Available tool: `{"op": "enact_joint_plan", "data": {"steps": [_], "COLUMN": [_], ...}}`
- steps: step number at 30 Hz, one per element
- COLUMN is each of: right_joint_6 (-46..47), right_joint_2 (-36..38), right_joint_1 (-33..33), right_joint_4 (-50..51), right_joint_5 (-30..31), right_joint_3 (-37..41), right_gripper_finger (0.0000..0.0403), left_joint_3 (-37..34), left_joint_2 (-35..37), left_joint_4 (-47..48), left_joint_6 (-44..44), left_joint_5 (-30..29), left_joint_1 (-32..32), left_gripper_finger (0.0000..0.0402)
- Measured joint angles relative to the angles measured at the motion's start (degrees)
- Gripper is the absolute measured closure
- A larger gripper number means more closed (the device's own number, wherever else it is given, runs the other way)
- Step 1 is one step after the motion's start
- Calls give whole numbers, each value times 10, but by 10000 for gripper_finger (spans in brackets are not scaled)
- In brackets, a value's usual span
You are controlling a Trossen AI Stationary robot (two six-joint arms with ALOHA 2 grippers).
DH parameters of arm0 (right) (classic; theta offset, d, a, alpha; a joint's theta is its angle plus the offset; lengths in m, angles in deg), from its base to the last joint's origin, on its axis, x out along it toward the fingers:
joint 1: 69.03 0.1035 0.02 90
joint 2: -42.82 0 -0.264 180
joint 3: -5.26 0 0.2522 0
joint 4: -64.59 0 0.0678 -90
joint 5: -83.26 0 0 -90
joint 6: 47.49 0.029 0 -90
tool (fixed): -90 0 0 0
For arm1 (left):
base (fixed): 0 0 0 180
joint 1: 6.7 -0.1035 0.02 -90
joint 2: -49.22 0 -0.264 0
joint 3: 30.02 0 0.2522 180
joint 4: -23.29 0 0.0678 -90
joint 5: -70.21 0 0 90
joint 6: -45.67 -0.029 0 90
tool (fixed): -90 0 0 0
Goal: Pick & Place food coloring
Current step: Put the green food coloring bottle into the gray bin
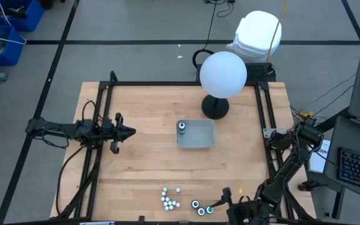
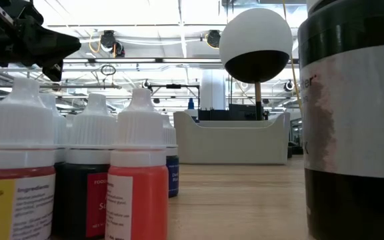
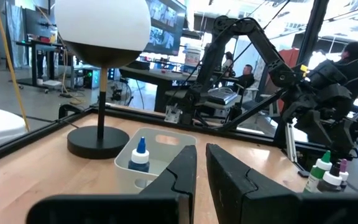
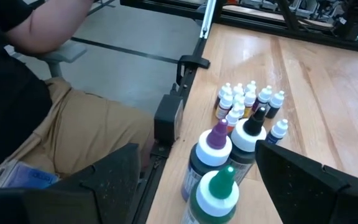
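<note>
The food coloring stands near the table's front edge. Several small white-capped bottles (image 1: 169, 199) form a cluster, and three larger dark bottles (image 1: 201, 208) stand just to its right. In the right wrist view those three have green (image 4: 218, 193), purple (image 4: 211, 152) and black (image 4: 247, 140) caps. My right gripper (image 4: 197, 149) is open; its fingers stand wide on either side of them and touch none. One blue-capped bottle (image 3: 140, 155) stands upright in the grey tray (image 1: 199, 142) at mid-table. My left gripper (image 1: 130, 131) hovers shut and holds nothing, left of the tray.
A lamp with a white globe (image 1: 224, 74) and a round black base (image 1: 215, 107) stands behind the tray. A black frame (image 1: 264, 119) runs along the table's sides. A seated person (image 4: 55, 130) is just beyond the front edge, close to my right gripper.
</note>
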State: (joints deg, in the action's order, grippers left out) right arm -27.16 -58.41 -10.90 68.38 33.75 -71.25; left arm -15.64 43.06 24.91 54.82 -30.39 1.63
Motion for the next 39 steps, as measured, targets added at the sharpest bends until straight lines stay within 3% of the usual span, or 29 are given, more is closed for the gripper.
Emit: {"op": "enact_joint_plan", "data": {"steps": [17, 23, 27, 39], "right_joint_6": [2, 46, 60, 95], "right_joint_2": [0, 0, 0, -33], "right_joint_1": [0, -5, -4, -22], "right_joint_4": [2, 59, 67, 54], "right_joint_5": [2, 58, 60, -5], "right_joint_3": [0, 1, 1, 1], "right_gripper_finger": [99, 99, 99, 99], "left_joint_3": [0, 0, 0, 0], "left_joint_2": [0, 0, 0, 0], "left_joint_4": [0, 0, 0, 1], "left_joint_6": [0, 1, 1, 1], "left_joint_5": [0, 1, 1, 3], "left_joint_1": [0, 0, 0, 0], "left_gripper_finger": [362, 362, 362, 362]}}
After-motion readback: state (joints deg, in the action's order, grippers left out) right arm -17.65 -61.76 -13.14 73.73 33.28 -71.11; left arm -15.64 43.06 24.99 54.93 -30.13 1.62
